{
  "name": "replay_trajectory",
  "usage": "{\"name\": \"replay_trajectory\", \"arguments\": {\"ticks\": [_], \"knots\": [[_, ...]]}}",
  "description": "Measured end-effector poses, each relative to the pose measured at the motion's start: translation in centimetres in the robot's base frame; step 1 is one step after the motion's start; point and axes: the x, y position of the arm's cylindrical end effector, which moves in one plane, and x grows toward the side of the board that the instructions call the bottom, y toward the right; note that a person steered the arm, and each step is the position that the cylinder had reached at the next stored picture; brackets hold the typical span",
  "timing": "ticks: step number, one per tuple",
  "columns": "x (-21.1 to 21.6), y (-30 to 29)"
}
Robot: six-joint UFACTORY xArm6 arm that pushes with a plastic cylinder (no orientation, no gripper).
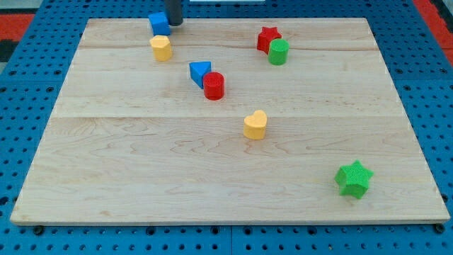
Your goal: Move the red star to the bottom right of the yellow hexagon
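The red star lies near the view's top, right of centre, touching a green cylinder at its lower right. The yellow hexagon lies at the top left, far to the left of the star. My tip is at the board's top edge, just right of a blue cube and above the yellow hexagon. It is far from the red star.
A blue triangle and a red cylinder touch each other below and right of the hexagon. A yellow heart lies mid-board. A green star lies at the bottom right. The wooden board sits on a blue pegboard.
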Motion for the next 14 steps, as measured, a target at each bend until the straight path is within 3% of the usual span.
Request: {"name": "replay_trajectory", "arguments": {"ticks": [2,3,6,9,12,14], "knots": [[1.2,-6.0],[-0.8,0.4],[-0.9,17.7],[4.8,19.0],[6.5,27.0],[11.0,19.2]]}}
